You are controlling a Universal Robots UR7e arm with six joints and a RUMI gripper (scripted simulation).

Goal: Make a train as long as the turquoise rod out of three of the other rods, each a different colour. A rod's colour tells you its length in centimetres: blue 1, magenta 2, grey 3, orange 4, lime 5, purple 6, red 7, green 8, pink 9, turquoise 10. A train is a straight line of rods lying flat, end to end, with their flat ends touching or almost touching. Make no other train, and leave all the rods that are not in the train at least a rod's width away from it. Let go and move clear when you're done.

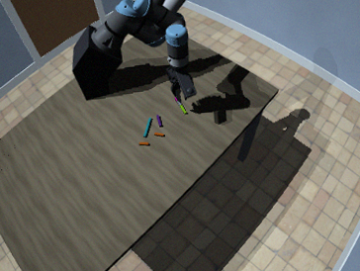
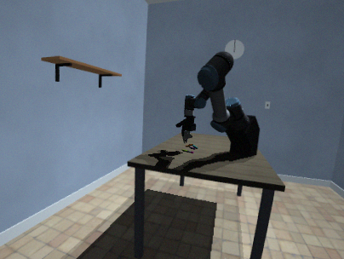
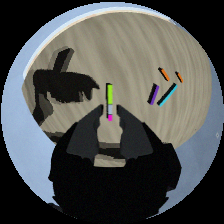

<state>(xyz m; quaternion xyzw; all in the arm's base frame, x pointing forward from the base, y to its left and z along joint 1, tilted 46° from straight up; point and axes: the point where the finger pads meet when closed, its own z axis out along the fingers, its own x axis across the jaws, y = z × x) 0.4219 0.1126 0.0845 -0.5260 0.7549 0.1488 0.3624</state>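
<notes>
A lime rod (image 1: 184, 109) (image 3: 110, 94), a grey rod (image 1: 180, 104) (image 3: 110, 109) and a magenta rod (image 1: 176, 99) (image 3: 110, 118) lie flat in one straight line, grey in the middle. Their ends look touching or nearly so; any tiny gap is too small to tell. My gripper (image 2: 185, 141) (image 3: 109, 105) is slightly open and empty, above the grey part of the line, with a fingertip on each side in the wrist view. The turquoise rod (image 1: 148, 127) (image 3: 167, 94) lies well apart from this line.
A purple rod (image 1: 159, 120) (image 3: 155, 95) lies beside the turquoise one. One orange rod (image 1: 159, 134) (image 3: 164, 74) and another orange rod (image 1: 144, 143) (image 3: 179, 77) lie near them, separate from the line. The arm's shadow falls beside the lime rod.
</notes>
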